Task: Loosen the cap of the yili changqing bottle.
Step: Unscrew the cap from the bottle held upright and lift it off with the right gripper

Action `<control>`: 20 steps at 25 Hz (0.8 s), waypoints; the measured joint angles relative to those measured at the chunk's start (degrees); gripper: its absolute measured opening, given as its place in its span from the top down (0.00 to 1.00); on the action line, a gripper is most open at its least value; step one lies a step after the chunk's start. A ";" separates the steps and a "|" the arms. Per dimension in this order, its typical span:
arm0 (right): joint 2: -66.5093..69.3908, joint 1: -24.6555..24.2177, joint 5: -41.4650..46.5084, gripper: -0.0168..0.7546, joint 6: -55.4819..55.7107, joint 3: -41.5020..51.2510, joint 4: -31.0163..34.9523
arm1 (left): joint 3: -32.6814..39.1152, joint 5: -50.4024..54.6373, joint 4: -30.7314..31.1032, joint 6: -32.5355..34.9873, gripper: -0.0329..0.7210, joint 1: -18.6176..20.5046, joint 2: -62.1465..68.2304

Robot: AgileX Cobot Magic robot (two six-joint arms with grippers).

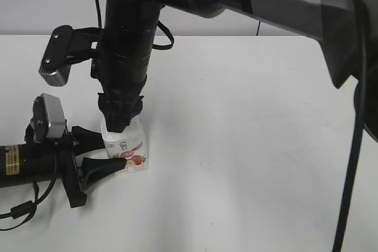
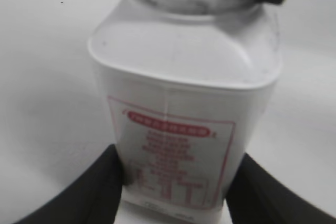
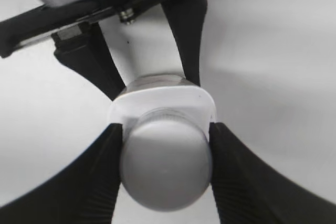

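Bottle upright on the table, at about 8 o'clock in the exterior view. Gripped low on the body by the left gripper, coming in flat from 9 o'clock; jaws half closed, pressed against both side walls of the labelled body in the left wrist view, near its base. Held that way, most likely, to stop the bottle turning with the cap and to leave the neck free.

Right gripper straight down from 12 o'clock, over the neck. In the right wrist view, cap between the two fingers, one at 9 and one at 3 o'clock, both touching its rim; partly closed, clamped on the cap. Top-down axis lined with the bottle's own, so a wrist roll would unscrew cleanly.

Cap seated on the neck, no gap visible. Loosening twist apparently not yet done. Risk: smooth rim slipping under the pads, or the light bottle tipping if the lower grip yields.
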 joint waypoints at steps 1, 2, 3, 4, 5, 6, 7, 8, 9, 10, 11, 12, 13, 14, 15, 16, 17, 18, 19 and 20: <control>0.00 0.00 0.00 0.47 -2.17 0.00 0.00 | 0.00 0.00 0.00 0.00 0.46 0.00 0.00; 0.00 0.00 0.00 0.47 -3.93 0.00 0.00 | 0.00 0.00 0.00 0.00 0.47 0.00 0.00; 0.00 0.00 0.00 0.47 -4.99 0.00 -0.05 | 0.00 0.00 0.00 0.00 0.47 0.00 0.00; 0.00 0.00 0.00 0.47 -5.51 0.00 -0.11 | 0.00 0.00 0.00 0.00 0.47 0.00 0.00; 0.00 0.00 0.00 0.47 -5.86 0.00 -0.23 | 0.00 0.00 0.00 0.00 0.47 0.00 0.00; 0.00 0.00 0.00 0.47 -6.12 0.00 -0.23 | 0.00 0.00 0.00 0.00 0.47 0.00 0.00; 0.00 0.00 0.00 0.47 -6.24 0.00 -0.24 | 0.00 0.00 0.00 0.00 0.47 0.00 0.00; 0.00 0.00 0.00 0.47 -6.31 0.00 -0.24 | 0.00 0.00 0.00 0.00 0.47 0.00 0.00; 0.00 0.00 0.00 0.47 -6.22 0.00 -0.24 | 0.00 0.00 0.00 0.00 0.47 0.00 0.00; 0.00 0.00 0.00 0.47 -5.64 0.00 -0.29 | 0.00 0.00 0.00 0.00 0.47 0.00 0.00; 0.00 0.00 0.00 0.47 -4.67 0.00 -0.29 | 0.00 0.00 0.00 0.00 0.47 0.00 0.00; 0.00 0.00 0.00 0.47 -3.38 0.00 -0.29 | 0.00 0.00 0.00 0.00 0.47 0.00 0.00; 0.00 0.00 0.00 0.46 -1.87 0.00 -0.29 | 0.00 0.00 0.00 0.00 0.47 0.00 0.00; 0.00 0.00 0.00 0.44 -0.44 0.00 -0.30 | 0.00 0.00 0.00 0.00 0.47 0.00 0.00; 0.00 0.00 0.00 0.40 0.66 0.00 -0.25 | 0.00 0.00 0.00 0.00 0.47 0.00 0.00; 0.00 0.00 0.00 0.36 1.32 0.00 -0.20 | 0.00 0.00 0.00 0.00 0.47 0.00 0.00; 0.00 0.00 0.00 0.31 1.87 -0.17 -0.15 | 0.00 0.00 0.00 0.00 0.47 0.00 0.00; 0.00 0.00 0.00 0.28 2.57 -0.49 -0.08 | 0.00 0.00 -0.05 0.00 0.47 0.00 0.00; 0.00 0.00 0.00 0.27 3.15 -0.94 -0.08 | 0.00 0.00 -0.05 0.00 0.47 0.00 0.00; 0.00 0.05 0.00 0.25 3.59 -1.63 -0.04 | 0.00 0.00 -0.05 0.00 0.47 0.00 0.00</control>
